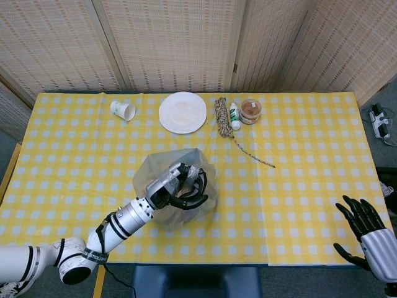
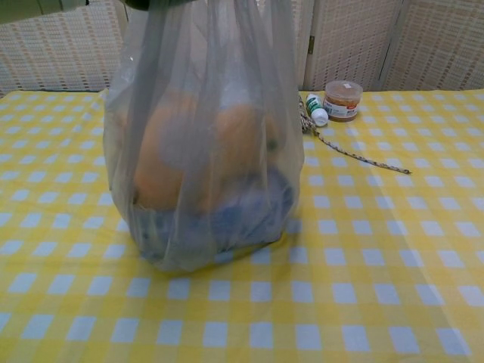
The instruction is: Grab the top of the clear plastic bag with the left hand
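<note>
Left hand (image 1: 180, 187) closed around gathered top of clear plastic bag (image 2: 204, 151), near front edge of table (image 1: 74, 155), roughly mid-width. Bag base resting on cloth; orange and dark contents inside. Keep fingers clamped on bunched film. Pull straight up, without sideways drag, to prevent tipping. Right hand (image 1: 366, 233) empty, fingers spread, off front right corner.

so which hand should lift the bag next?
Left. The left hand already grips the gathered top of the bag; the right hand sits open off the table's front right corner.
</note>
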`<control>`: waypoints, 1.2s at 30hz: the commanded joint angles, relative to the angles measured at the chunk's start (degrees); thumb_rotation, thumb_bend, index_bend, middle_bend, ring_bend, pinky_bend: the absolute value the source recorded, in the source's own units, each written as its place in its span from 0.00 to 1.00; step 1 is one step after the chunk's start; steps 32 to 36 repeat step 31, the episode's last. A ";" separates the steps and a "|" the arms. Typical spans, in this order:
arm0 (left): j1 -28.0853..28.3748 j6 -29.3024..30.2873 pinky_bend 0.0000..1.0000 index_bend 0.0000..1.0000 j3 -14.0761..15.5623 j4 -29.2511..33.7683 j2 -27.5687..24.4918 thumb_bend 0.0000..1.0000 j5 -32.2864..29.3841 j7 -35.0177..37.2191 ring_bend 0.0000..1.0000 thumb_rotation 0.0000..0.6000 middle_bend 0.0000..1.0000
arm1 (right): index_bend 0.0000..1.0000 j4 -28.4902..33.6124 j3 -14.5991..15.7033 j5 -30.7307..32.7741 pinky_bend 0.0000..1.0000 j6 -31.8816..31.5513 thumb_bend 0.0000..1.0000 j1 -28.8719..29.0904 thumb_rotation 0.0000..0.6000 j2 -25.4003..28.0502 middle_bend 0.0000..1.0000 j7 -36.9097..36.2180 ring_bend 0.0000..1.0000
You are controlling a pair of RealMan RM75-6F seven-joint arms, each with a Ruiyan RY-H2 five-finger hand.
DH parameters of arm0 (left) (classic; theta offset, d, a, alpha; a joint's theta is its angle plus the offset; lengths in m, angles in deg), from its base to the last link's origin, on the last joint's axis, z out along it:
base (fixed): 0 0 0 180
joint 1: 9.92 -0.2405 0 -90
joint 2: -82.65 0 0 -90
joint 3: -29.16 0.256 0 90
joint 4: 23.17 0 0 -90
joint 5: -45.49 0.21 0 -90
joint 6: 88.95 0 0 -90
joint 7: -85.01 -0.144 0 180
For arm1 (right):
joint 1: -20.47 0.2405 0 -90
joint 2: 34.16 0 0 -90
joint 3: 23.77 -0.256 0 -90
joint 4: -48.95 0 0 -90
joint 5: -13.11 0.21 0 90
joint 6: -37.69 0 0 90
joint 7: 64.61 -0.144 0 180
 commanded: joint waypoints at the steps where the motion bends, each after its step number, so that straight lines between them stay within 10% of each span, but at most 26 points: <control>1: -0.65 -1.32 0.93 0.86 -1.50 0.92 -1.00 0.89 -0.17 0.66 0.81 1.00 1.00 | 0.00 0.04 0.04 -0.04 0.00 -0.04 0.27 -0.02 1.00 0.08 0.00 -0.09 0.00; 20: 2.57 -12.90 0.93 0.86 -24.76 0.66 -18.16 0.89 -21.86 0.73 0.81 1.00 1.00 | 0.00 0.36 -0.30 0.58 0.00 0.43 0.27 0.28 1.00 0.37 0.00 -0.62 0.00; 36: 2.25 -15.08 0.93 0.86 -27.42 1.54 -17.31 0.89 -25.41 -4.84 0.82 1.00 1.00 | 0.00 0.74 -0.82 1.63 0.00 3.26 0.27 1.88 1.00 0.68 0.00 -1.08 0.00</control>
